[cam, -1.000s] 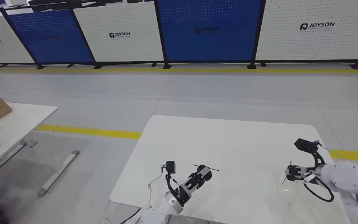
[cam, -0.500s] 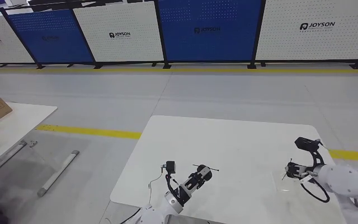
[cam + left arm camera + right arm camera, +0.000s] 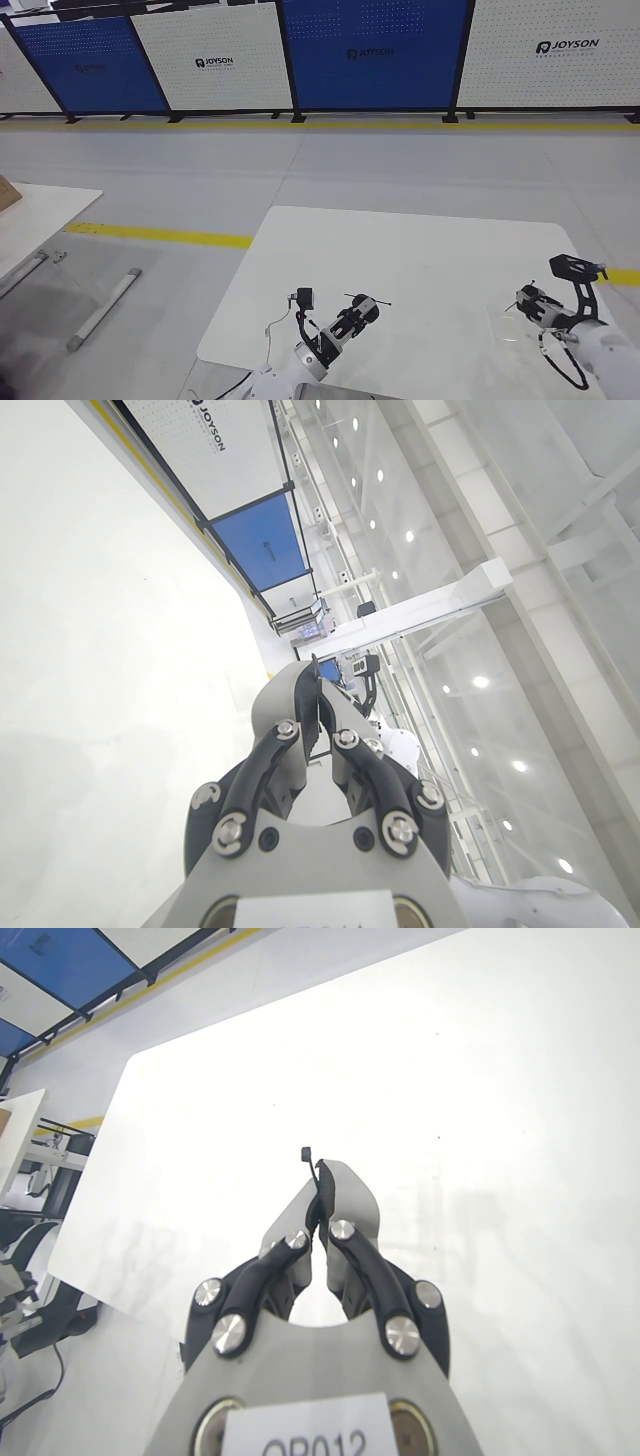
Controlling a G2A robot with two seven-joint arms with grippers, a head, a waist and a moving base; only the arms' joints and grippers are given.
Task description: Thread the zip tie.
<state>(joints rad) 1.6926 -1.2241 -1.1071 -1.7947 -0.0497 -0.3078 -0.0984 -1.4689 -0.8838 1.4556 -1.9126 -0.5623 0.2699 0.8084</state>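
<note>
White bench (image 3: 420, 250): a rounded-corner white top that carries both arms' work, with grey floor around it.
Right tool (image 3: 320, 1188): pads pressed together on a thin black plastic zip tie (image 3: 310, 1163). It hangs above the bench just inside the right edge, toward the near right corner (image 3: 525, 298).
Zip tie: clamped between the right tool's pads. Its small square head juts out just past the fingertips and is clear of the bench surface.
Left tool (image 3: 315, 680): pads together, above the bench close to the near edge and left of its middle (image 3: 365, 305). It is well apart from the right tool.
Thin black strip (image 3: 382, 300): seen from above, it crosses the left tool's tip and sticks out on both sides. What it is cannot be told.
Yellow floor line (image 3: 160, 235): painted on the floor, running past the bench's left edge.
Blue and white perforated panels (image 3: 370, 60): a row standing on the floor well beyond the bench's far edge.
Second white table (image 3: 40, 215): on the floor to the left, well apart from the bench.
</note>
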